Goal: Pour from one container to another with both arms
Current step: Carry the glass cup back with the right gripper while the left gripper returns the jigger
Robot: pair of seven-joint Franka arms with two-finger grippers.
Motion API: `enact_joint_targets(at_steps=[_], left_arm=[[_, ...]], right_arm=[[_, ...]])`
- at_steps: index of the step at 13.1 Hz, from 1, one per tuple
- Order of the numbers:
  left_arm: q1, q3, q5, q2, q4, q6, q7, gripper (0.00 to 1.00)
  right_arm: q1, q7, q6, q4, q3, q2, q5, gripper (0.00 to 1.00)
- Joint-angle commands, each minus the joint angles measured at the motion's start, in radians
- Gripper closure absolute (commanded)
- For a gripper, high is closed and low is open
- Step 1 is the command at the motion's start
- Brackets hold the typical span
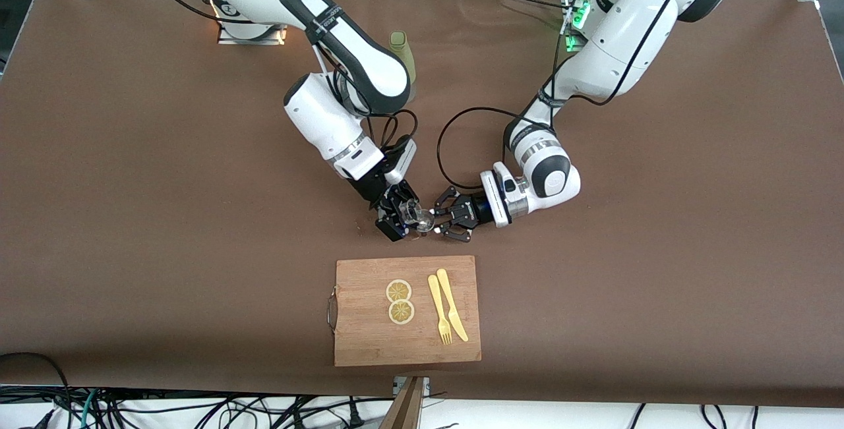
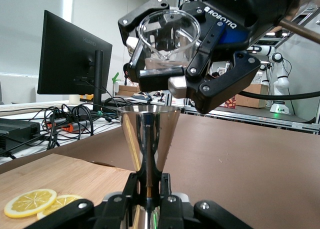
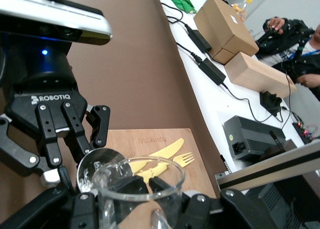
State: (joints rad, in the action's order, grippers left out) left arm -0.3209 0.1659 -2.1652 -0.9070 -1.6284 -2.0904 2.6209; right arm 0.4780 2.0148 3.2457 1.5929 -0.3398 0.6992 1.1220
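My right gripper (image 1: 401, 217) is shut on a small clear glass cup (image 1: 417, 217), held tilted on its side above the table. My left gripper (image 1: 440, 221) is shut on the narrow waist of a steel double-cone measuring cup (image 2: 149, 134), which stands upright with its mouth open upward. In the left wrist view the glass cup (image 2: 167, 34) hangs just above that steel mouth, its opening turned toward the camera. In the right wrist view the glass cup (image 3: 142, 186) sits between my own fingers, with the steel rim (image 3: 97, 164) beside it. I see no liquid.
A wooden cutting board (image 1: 369, 343) lies nearer the front camera than the grippers, carrying two lemon slices (image 1: 399, 301) and a yellow fork and knife (image 1: 446, 310). An olive-green bottle (image 1: 403, 53) stands farther from the camera, partly hidden by the right arm.
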Motion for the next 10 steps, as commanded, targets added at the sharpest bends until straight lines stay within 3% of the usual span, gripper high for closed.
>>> enact_joint_targets(at_steps=[1,6,10], left_arm=[[0.005,0.007,-0.031,0.026,-0.007,-0.036,0.062,1.00],[0.089,0.006,0.057,0.098,-0.112,-0.010,0.074,1.00],[0.224,-0.029,0.279,0.117,-0.192,0.175,0.071,1.00]], right_arm=[[-0.002,-0.126,-0.026,-0.007,-0.004,-0.044,0.022,1.00],[-0.108,-0.197,-0.286,-0.008,0.002,-0.112,0.053,1.00],[-0.269,-0.186,-0.614,-0.008,0.004,-0.119,0.073,1.00]])
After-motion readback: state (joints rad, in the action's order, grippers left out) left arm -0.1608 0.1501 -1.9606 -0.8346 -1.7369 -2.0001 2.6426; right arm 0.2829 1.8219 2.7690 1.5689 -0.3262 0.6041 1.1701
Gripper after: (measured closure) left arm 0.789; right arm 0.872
